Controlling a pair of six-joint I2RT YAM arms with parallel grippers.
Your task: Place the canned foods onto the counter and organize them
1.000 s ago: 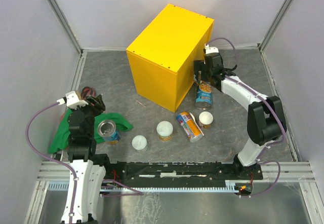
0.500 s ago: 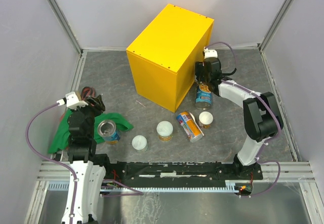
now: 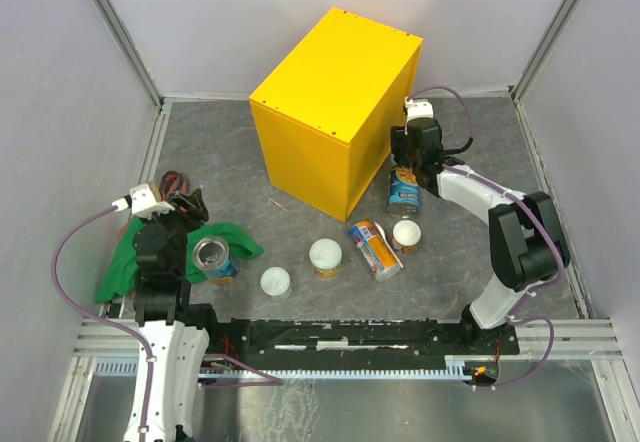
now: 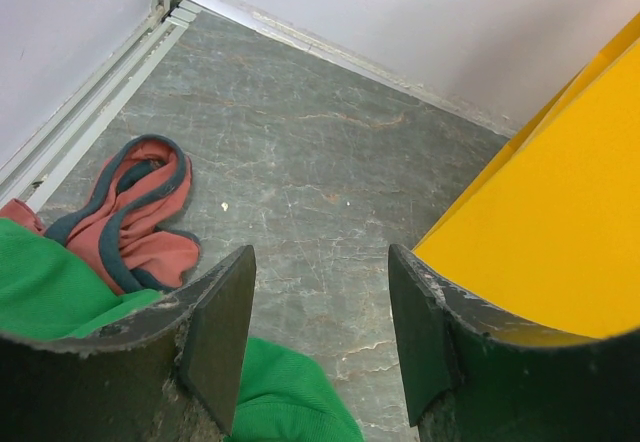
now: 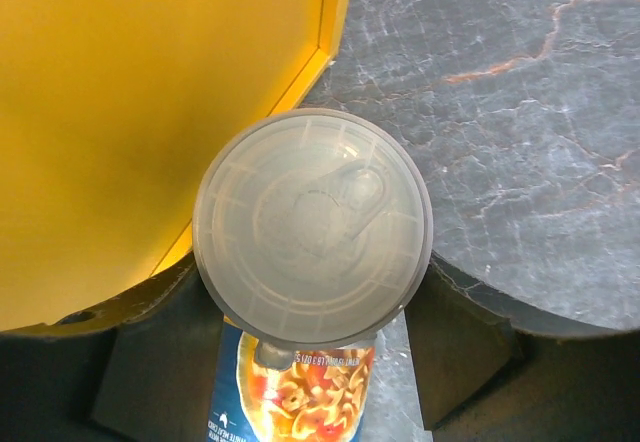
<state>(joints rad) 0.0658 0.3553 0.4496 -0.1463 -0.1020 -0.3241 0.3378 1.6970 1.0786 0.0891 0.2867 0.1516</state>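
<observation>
A blue-labelled can (image 3: 403, 190) lies on its side beside the yellow counter (image 3: 335, 102), close to its wall (image 5: 140, 112). My right gripper (image 5: 310, 357) holds a separate clear-lidded container next to this can. One finger (image 5: 165, 362) lies against the container, and a sliver of floor shows before the other finger (image 5: 455, 357). An orange-labelled can (image 3: 375, 249) lies on its side. Three short white-lidded cans (image 3: 406, 234) (image 3: 325, 257) (image 3: 275, 281) stand on the floor. A silver-topped blue can (image 3: 213, 258) sits by my left gripper (image 3: 190, 207), whose jaws (image 4: 320, 332) stand open and hold nothing.
A green cloth (image 3: 130, 262) lies under the left arm and also shows in the left wrist view (image 4: 60, 292). A pink and grey cloth (image 4: 140, 212) lies beside it near the left wall. White walls enclose the grey floor (image 3: 330, 222).
The right gripper's jaws have narrowed around the clear-lidded container and the wrist has shifted slightly right. The left arm and the other cans have not moved.
</observation>
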